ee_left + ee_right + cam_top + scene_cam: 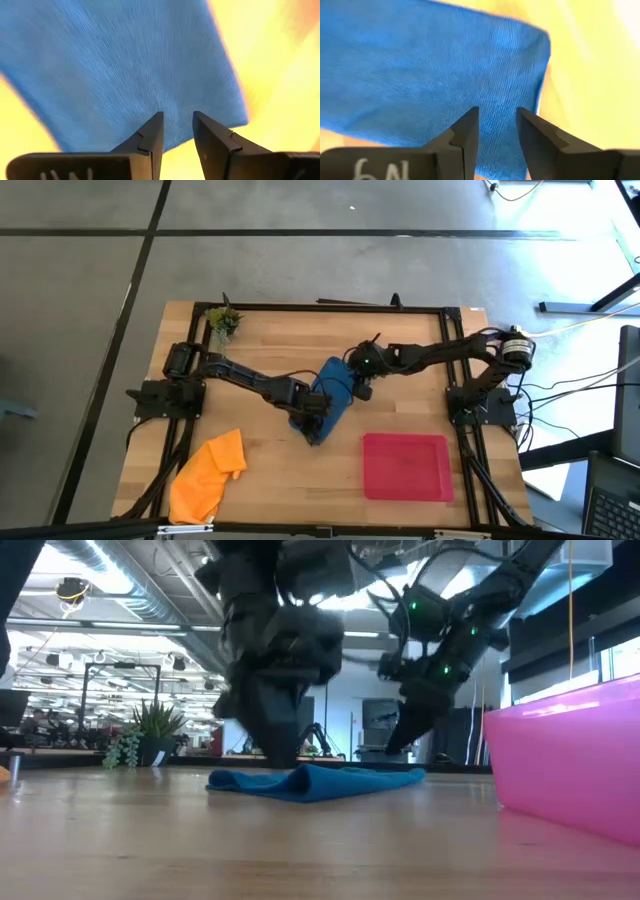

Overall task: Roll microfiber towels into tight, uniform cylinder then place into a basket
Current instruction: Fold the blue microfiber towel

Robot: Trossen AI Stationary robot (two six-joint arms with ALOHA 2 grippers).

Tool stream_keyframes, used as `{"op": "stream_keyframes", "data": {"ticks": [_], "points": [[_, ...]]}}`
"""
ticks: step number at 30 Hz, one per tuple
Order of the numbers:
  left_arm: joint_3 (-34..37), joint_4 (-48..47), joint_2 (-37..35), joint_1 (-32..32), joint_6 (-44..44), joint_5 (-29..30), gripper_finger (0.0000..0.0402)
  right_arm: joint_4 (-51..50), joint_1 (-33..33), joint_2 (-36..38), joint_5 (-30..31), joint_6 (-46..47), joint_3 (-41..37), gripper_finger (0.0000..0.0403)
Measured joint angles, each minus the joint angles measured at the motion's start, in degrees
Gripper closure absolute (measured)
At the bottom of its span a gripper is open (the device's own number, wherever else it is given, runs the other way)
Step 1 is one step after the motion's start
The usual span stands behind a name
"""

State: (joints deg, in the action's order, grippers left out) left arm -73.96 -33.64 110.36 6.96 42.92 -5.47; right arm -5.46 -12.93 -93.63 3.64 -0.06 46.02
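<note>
The blue towel point(328, 392) lies flat on the table's middle as a longish strip; it also shows in the low view point(330, 782). My left gripper point(316, 428) points down at the towel's near end point(150, 75), its fingers a little apart. My right gripper point(362, 386) is open a little and hangs just above the towel's far right part point(445, 75), apart from it in the low view point(396, 746). The orange towel point(210, 475) lies crumpled at the near left. The red basket point(405, 467) stands at the near right. My left gripper comes from above, pointing down, and its fingertips point(281, 764) reach the blue towel close to its near edge point(176, 131). The fingers stand a little apart with cloth showing between them. I cannot tell whether they pinch it. The towel lies flat on the table.
A small potted plant point(222, 320) stands at the far left corner. The basket's wall point(570, 755) rises close at the right in the low view. Bare wood point(290, 480) lies between the orange towel and the basket.
</note>
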Motion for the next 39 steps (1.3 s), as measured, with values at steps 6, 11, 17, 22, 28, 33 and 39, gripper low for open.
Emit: {"op": "stream_keyframes", "data": {"ticks": [6, 11, 17, 22, 28, 33, 39], "points": [[-0.09, -3.12, -6.0, -1.79, -8.68, 5.78, 0.0305, -1.13, 0.87, 6.12, 0.0, -3.55, 0.98, 0.0272], [-0.21, -10.34, -11.75, -5.03, -16.22, 10.78, 0.0305, -1.45, 3.65, 10.34, -0.01, -7.93, 0.98, 0.0272], [-0.17, -19.04, -17.12, -5.51, -19.53, 16.1, 0.0305, -0.24, 9.81, 10.91, -0.28, -12.16, 0.99, 0.0272], [-0.23, -21.75, -20.86, -4.5, -18.37, 18.27, 0.0305, 1.42, 12.72, 10.9, -0.25, -9.19, 0.99, 0.0272], [-0.23, -22.93, -23.47, -3.78, -15.33, 18.33, 0.0305, 2.72, 15.45, 10.9, -5.2, -9.29, 1.0, 0.0272], [-0.23, -23.69, -23.78, -3.71, -13.19, 18.19, 0.0305, 2.99, 16.93, 10.45, -6.8, -11.54, 0.98, 0.0272], [-0.23, -23.77, -23.8, -2.85, -12.01, 18.14, 0.0305, 4.73, 17.86, 9.95, -6.75, -12.71, 1.05, 0.0246]]}}
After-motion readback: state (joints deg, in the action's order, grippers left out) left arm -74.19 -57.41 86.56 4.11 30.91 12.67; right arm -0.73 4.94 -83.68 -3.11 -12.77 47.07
